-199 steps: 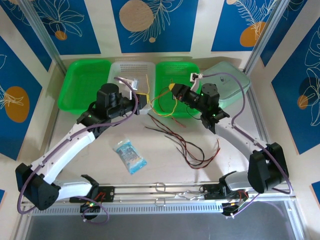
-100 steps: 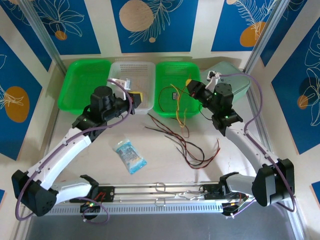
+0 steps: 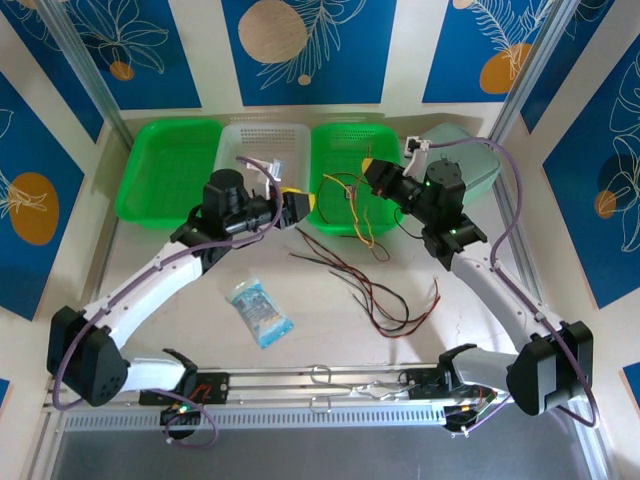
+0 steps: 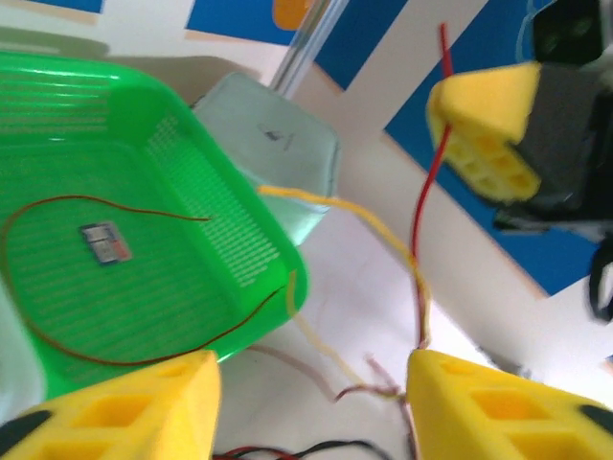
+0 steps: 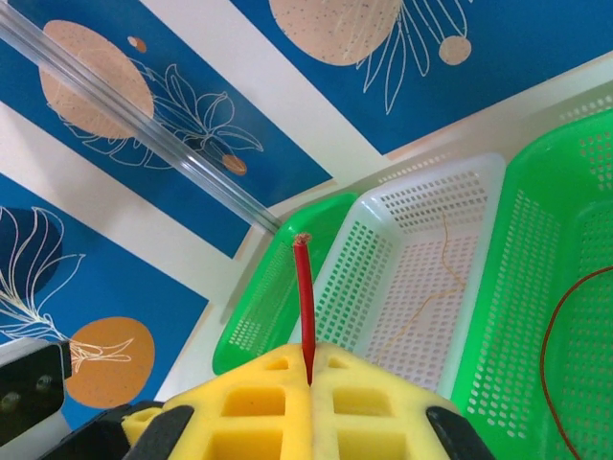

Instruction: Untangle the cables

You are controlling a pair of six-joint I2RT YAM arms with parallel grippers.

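Observation:
My right gripper (image 3: 371, 173) hangs above the right green tray (image 3: 335, 135), shut on the tip of a red cable (image 5: 304, 292). From it the red cable (image 4: 422, 216) and a yellow cable (image 3: 362, 222) droop tangled to the table. The yellow pads in the right wrist view (image 5: 309, 362) press flat together. To the left, my left gripper (image 3: 298, 206) is open by the tray's near corner, its pads wide apart (image 4: 311, 407) with only table and cable strands below. Dark and red cables (image 3: 372, 295) lie looped on the table. A brown cable (image 4: 57, 335) curls inside the green tray (image 4: 239, 240).
A white tray (image 3: 262, 135) holding a thin pale yellow wire (image 5: 433, 292) stands between two green trays, the other at far left (image 3: 165, 170). A pale green lid (image 3: 470, 175) lies at back right. A blue packet (image 3: 260, 312) lies on the table. A metal rail (image 3: 330, 382) runs along the near edge.
My left gripper has opened and let go of the yellow cable, and has moved right towards the tray corner. The right gripper rose, then shifted slightly left with the red cable.

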